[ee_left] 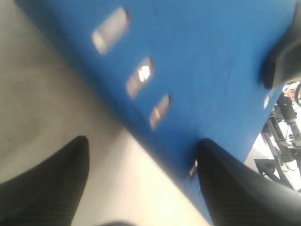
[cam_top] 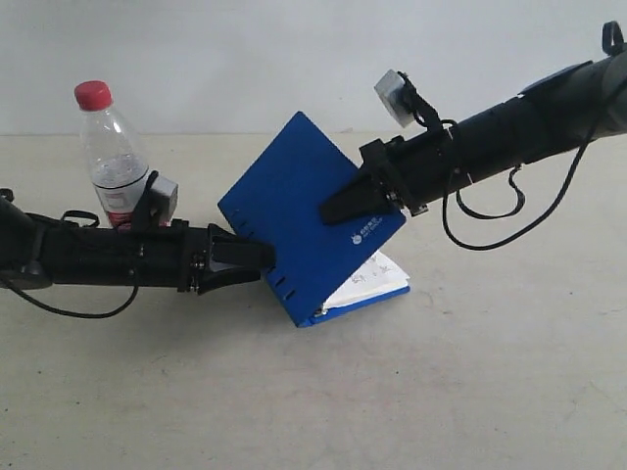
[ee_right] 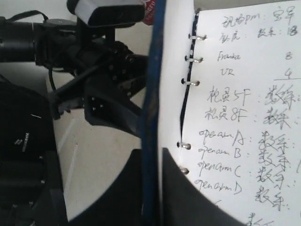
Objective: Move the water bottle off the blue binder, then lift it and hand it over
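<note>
The blue binder stands tilted, its cover raised off the white pages. My right gripper is shut on the cover's edge. In the right wrist view the blue edge runs between the closed fingers, beside the handwritten pages and metal rings. My left gripper is open at the slotted edge. In the left wrist view its fingertips spread wide below the blue cover. The water bottle stands upright on the table behind the left arm, off the binder.
The beige table stretches in front of the binder, with a white wall behind. A black cable hangs from the right arm. The left arm fills part of the right wrist view.
</note>
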{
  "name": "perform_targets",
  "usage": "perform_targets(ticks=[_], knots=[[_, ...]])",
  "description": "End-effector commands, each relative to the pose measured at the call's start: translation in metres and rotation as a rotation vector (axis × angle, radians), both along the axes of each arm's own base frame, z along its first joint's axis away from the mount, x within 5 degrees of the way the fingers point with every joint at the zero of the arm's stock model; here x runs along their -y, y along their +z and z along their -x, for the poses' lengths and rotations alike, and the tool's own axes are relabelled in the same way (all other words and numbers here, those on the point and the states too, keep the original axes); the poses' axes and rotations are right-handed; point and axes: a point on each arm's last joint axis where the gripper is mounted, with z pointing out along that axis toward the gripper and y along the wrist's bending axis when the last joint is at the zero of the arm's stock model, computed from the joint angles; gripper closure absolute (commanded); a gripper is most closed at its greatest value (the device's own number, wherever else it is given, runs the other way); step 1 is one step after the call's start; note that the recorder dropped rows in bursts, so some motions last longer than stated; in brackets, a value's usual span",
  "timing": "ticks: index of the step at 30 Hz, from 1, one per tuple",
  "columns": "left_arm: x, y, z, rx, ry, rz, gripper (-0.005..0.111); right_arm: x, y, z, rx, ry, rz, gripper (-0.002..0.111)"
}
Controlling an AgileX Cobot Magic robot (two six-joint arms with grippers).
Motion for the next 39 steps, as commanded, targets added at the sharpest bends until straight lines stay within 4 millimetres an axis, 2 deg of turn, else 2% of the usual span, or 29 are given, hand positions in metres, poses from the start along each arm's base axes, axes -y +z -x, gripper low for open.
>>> perform_targets(ticks=[1,7,13,15,17,18,19,24,26,28,30,32,35,37,39], knots=[[0.006,0.008,-0.018,0.007,0.012,0.022,0.045,-0.005,-0.004,0.013,-0.021,0.118,0.088,0.108],[0.032,0.017,-0.025,-0.001,-0.039,0.043,0.045,-0.009,-0.016,0.025,-0.062,0.151,0.110,0.108],[0.064,0.017,-0.015,0.006,-0.124,0.041,0.048,-0.003,-0.024,0.028,-0.113,0.150,0.219,0.108],[0.069,0.017,-0.013,0.011,-0.140,0.040,0.061,0.001,-0.029,0.027,-0.111,0.138,0.283,0.108],[0.070,0.017,-0.012,0.023,-0.144,0.036,0.083,0.003,-0.031,0.029,-0.099,0.170,0.318,0.106],[0.070,0.017,-0.012,0.029,-0.146,0.035,0.096,0.004,-0.031,0.030,-0.100,0.187,0.325,0.103],[0.069,0.017,-0.013,0.039,-0.146,0.033,0.102,0.005,-0.031,0.031,-0.104,0.199,0.328,0.097],[0.067,0.017,-0.013,0.069,-0.149,0.025,0.102,0.006,-0.032,0.032,-0.096,0.222,0.335,0.061],[0.067,0.017,-0.013,0.069,-0.149,0.025,0.102,0.007,-0.031,0.031,-0.079,0.232,0.353,0.053],[0.067,0.017,-0.013,0.069,-0.149,0.025,0.102,0.010,-0.029,0.028,-0.071,0.243,0.381,0.053],[0.066,0.017,-0.014,0.069,-0.144,0.025,0.102,0.019,-0.019,0.023,-0.051,0.253,0.454,0.053],[0.061,0.017,-0.016,0.069,-0.132,0.024,0.102,0.037,-0.001,0.012,-0.009,0.214,0.558,0.053],[0.052,0.017,-0.019,0.058,-0.106,0.026,0.102,0.070,0.030,-0.003,0.013,0.061,0.661,0.053],[0.049,0.017,-0.020,0.055,-0.096,0.027,0.102,0.089,0.040,-0.007,-0.018,-0.054,0.641,0.053],[0.047,0.017,-0.020,0.055,-0.092,0.027,0.102,0.105,0.041,-0.010,-0.048,-0.116,0.608,0.053]])
